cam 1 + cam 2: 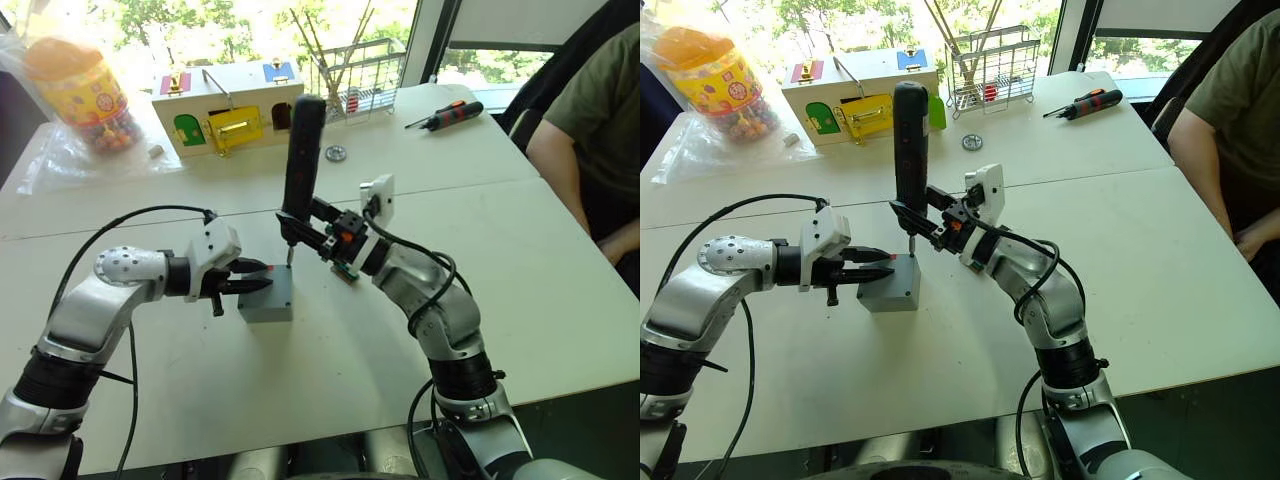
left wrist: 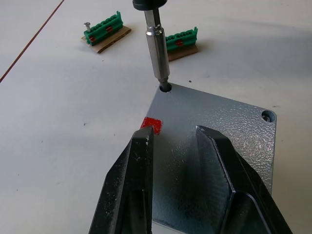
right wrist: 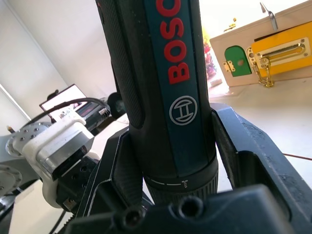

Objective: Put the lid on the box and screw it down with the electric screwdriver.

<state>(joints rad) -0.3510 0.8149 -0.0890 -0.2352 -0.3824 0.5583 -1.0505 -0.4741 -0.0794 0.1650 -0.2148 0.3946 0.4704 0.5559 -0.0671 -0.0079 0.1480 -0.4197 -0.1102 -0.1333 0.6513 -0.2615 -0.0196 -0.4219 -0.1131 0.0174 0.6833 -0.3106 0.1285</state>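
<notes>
The grey lid [image 2: 214, 117] lies on top of the grey box [image 1: 266, 308] in the middle of the table, with a small red mark [image 2: 152, 124] near one corner. My left gripper [image 1: 255, 277] reaches in from the left and is open, its two fingers [image 2: 139, 170] spread just over the lid's top. My right gripper [image 1: 305, 222] is shut on the black electric screwdriver [image 1: 302, 150], which it holds upright. The metal bit [image 2: 157, 48] points down into the lid's far corner screw hole. Another screw hole [image 2: 266, 116] shows at the neighbouring corner.
Two green terminal blocks [image 2: 105, 31] lie just past the box. At the back stand a wooden latch box [image 1: 228, 105], a sweets jar [image 1: 85, 90] and a wire rack [image 1: 355, 70]. A manual screwdriver [image 1: 450, 113] lies back right. A person [image 1: 590, 130] sits at the right edge.
</notes>
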